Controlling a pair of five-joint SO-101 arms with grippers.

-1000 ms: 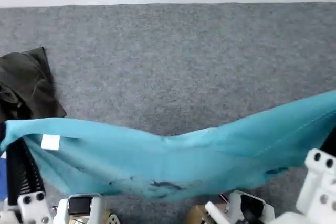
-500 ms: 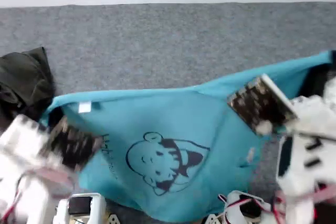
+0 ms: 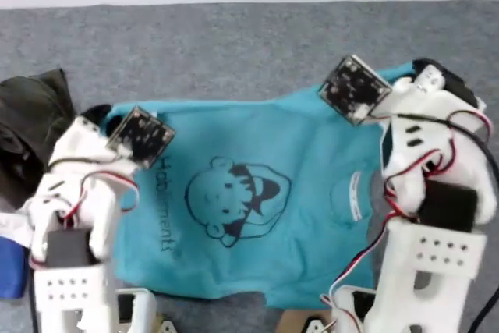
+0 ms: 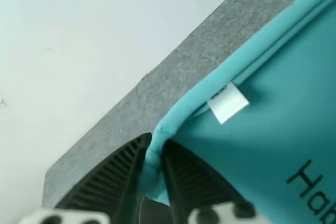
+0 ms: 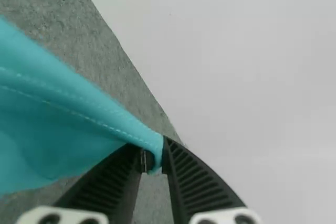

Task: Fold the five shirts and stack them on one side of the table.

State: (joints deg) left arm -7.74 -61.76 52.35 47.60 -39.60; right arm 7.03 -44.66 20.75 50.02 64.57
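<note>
**Both claws gripping the teal shirt as it is held spread out over the table**

The high view is showing the teal shirt (image 3: 257, 216) held spread out above the grey table (image 3: 234, 44). Its cartoon print (image 3: 238, 196) is facing up, and an arm is standing over each end. A dark shirt (image 3: 35, 126) is lying crumpled at the table's left side, just beside the teal one.

The wrist views are giving what the overhead picture is not: the grip itself. The left gripper (image 4: 152, 177) is pinching a fold of the shirt's hem between nearly closed jaws, with a small white tag (image 4: 228, 102) sitting just along that edge. The right gripper (image 5: 152, 163) is likewise clamping a stitched corner of the teal cloth, its jaws narrow around the fabric. Both corners are being held well above the table.

A second ago the shirt was hanging as a sagging band near the arms' bases, with its print mostly hidden. Since then both arms have swung out over the table, and the cloth has opened out.
</note>
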